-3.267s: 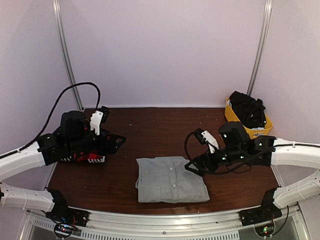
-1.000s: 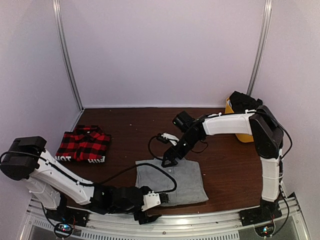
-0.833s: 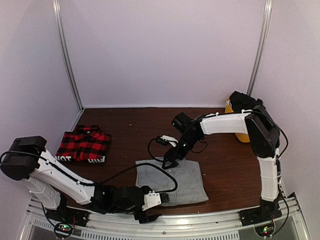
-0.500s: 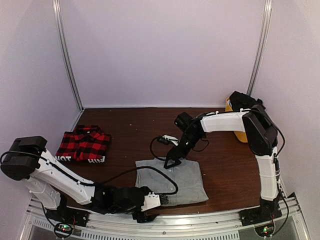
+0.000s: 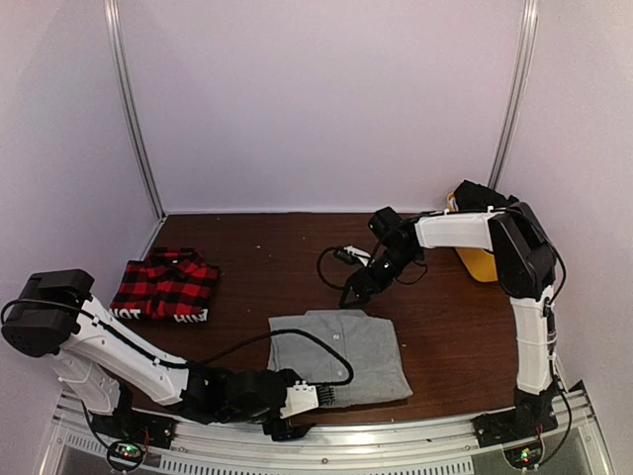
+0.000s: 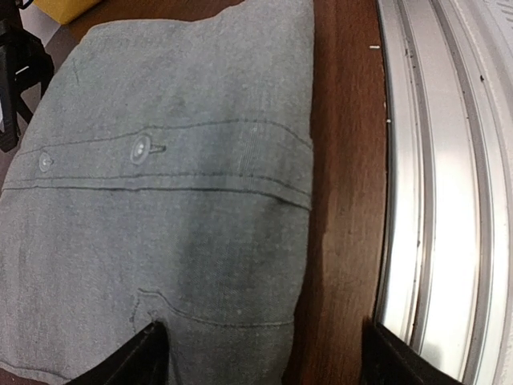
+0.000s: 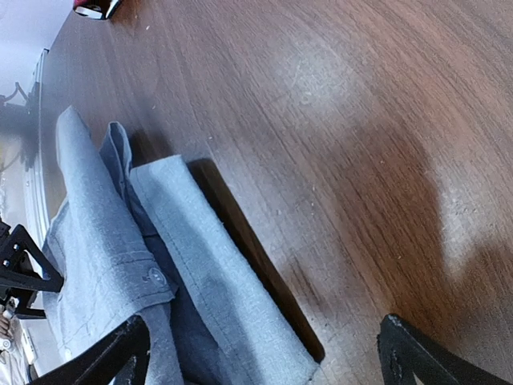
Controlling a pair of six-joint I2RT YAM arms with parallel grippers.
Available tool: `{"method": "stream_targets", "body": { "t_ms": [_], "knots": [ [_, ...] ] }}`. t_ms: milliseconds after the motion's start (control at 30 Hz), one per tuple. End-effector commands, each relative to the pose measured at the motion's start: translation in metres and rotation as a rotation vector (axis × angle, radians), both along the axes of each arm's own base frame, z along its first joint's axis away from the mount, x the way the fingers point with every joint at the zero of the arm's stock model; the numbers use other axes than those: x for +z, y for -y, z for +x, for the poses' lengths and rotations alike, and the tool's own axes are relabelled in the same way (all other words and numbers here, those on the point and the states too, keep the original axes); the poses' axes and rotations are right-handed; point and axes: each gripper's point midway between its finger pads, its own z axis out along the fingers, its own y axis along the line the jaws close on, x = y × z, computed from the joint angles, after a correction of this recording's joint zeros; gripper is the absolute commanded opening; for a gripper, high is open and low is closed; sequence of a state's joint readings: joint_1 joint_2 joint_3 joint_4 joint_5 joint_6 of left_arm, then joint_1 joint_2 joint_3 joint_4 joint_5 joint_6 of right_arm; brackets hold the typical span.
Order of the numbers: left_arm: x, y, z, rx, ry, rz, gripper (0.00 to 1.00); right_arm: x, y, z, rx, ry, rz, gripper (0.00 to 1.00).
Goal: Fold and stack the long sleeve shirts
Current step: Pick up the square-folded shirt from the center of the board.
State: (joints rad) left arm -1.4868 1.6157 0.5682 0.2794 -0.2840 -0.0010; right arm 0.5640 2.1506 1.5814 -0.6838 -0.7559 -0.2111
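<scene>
Our left gripper [image 5: 324, 395] sits open by the folded grey cloth shirt [image 5: 341, 354] — holding nothing. Our right gripper [image 5: 353, 296] hangs open too.

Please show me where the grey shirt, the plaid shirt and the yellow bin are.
grey shirt [image 5: 341, 356]: top view, middle of front
plaid shirt [image 5: 166, 287]: top view, its middle
yellow bin [image 5: 480, 263]: top view, near wall

The folded grey shirt [image 5: 364, 348] lies well apart from the folded plaid shirt [image 5: 164, 287].
</scene>
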Motion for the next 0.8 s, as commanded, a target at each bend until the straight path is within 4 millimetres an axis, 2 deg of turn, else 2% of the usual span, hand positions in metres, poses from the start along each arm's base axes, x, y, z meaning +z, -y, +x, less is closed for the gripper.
{"method": "stream_targets", "body": {
  "t_ms": [0,333,633,767],
  "knots": [
    [-0.008,-0.002,0.001,-0.003,0.017,0.045,0.87,0.000,-0.008,-0.006,0.039,-0.046,0.040,1.00],
    [-0.009,-0.004,0.005,0.011,0.035,0.055,0.89,-0.018,-0.016,-0.032,0.093,-0.163,0.070,1.00],
    [-0.011,-0.007,0.006,0.020,0.040,0.064,0.89,-0.027,-0.027,-0.075,0.181,-0.225,0.088,1.00],
    [-0.011,-0.011,0.009,0.033,0.054,0.071,0.89,-0.033,-0.027,-0.094,0.208,-0.247,0.081,0.94]
  ]
}}
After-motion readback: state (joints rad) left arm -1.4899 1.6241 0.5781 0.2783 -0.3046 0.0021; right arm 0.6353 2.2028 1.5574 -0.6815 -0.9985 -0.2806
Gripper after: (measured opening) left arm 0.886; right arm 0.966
